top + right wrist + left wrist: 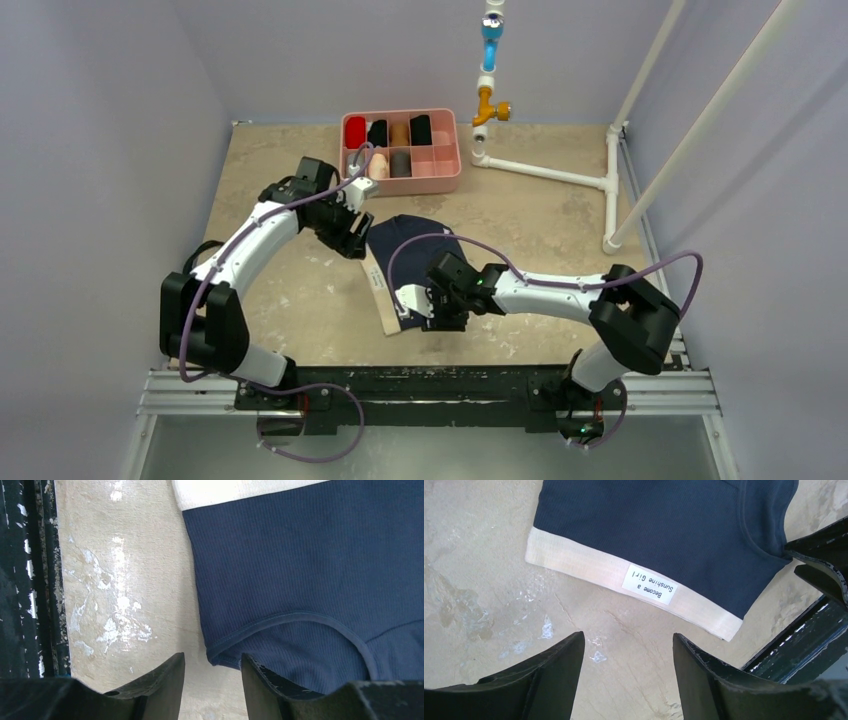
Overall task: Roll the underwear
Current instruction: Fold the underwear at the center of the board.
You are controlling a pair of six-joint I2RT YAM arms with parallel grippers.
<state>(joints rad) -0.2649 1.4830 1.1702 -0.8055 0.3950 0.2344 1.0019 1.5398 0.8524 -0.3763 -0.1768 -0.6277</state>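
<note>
1 garment, not rolled yet: the underwear (412,243) lies flat on the table (484,605), between both grippers.

Left gripper (629,635): jaws spread wide, only bare table in the gap. The cream waistband (574,560) runs across just ahead of its fingertips, with the white label (649,584) dead ahead.

Right gripper (212,655): jaws apart with a narrower gap than the left, a navy corner of the underwear between them, nothing pinched. The navy corner by the leg hem (280,617) sits between the fingertips, its cloth running to the fingertip away from the table's rail. Can't tell if it touches.

Handling, my read:
- Light, limp ribbed knit with 0 stiffness. It won't hold a shape and will bunch or drag if pushed.
- Not fragile, so a firm pinch is fine.
- It is 2 layers, and a shallow pinch may lift only the top 1.
- The waistband is the thickest, firmest edge and the best hold. Take it at 2 points, 1 per gripper, clear of the label.
- The stitched leg hem is the 2nd choice. The plain navy middle is the worst, since it just tents.
</note>
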